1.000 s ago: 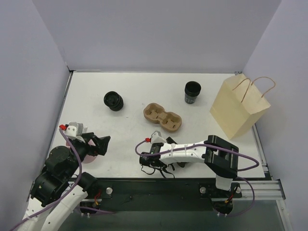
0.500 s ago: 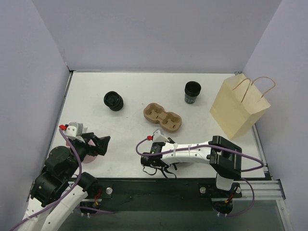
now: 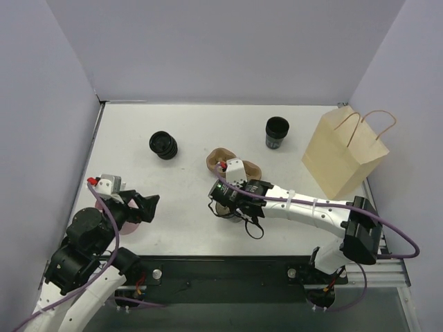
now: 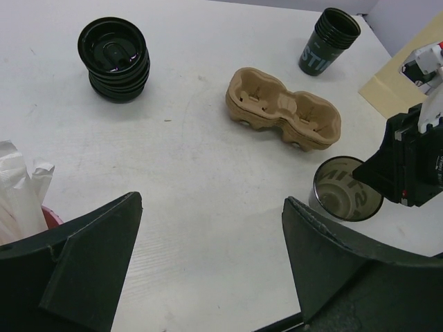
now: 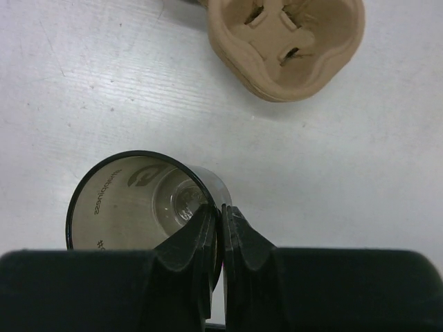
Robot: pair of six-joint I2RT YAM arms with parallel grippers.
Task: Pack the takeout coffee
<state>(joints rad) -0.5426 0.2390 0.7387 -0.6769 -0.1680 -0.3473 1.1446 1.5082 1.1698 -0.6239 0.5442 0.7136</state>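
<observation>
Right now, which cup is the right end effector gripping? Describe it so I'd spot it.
Find the brown pulp carrier at centre; on its near side is one black cup, its rim pinched by the right end effector. Unlike the stacked cups by the paper bag, it is single, lidless, with a pale inside.
</observation>
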